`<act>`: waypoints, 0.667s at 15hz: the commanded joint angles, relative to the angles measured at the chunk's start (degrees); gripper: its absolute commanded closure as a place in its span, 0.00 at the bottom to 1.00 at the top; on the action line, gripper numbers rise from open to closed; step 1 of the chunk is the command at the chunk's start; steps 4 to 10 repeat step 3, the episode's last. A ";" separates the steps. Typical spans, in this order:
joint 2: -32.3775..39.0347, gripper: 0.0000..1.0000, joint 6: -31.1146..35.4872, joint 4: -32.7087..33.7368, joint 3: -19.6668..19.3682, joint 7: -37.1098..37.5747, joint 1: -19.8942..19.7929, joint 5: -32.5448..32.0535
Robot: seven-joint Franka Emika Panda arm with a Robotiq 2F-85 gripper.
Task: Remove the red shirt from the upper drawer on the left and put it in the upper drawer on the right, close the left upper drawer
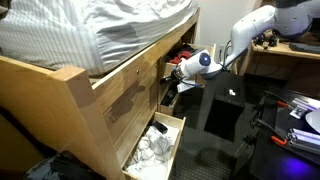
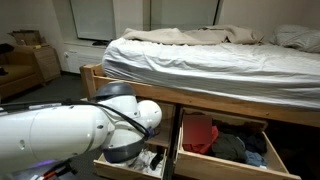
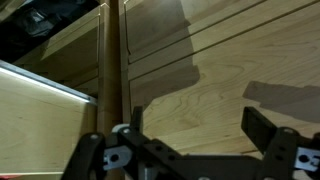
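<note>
Red shirt (image 2: 200, 134): bright red, crumpled, soft. It lies in the open pine drawer (image 2: 179, 140) at the end nearest the arm (image 2: 70, 130), just beside dark clothes (image 2: 235, 148). The arm hides most of the neighbouring drawer. The wrist view shows only a sliver of the shirt, at the bottom left corner, and the gripper body is cut off at its bottom edge. Gripper (image 3: 198, 128): jaws spread wide, nothing between them, facing the bed frame's wood panels (image 3: 230, 50).
</note>
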 commanded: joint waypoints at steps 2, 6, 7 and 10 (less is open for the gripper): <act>0.00 0.00 0.03 0.02 0.00 0.00 0.00 0.00; 0.00 0.00 0.05 0.02 0.00 0.00 0.00 0.00; 0.00 0.00 0.05 0.02 0.00 0.00 0.00 0.00; 0.00 0.00 0.05 0.02 0.00 0.00 0.00 0.00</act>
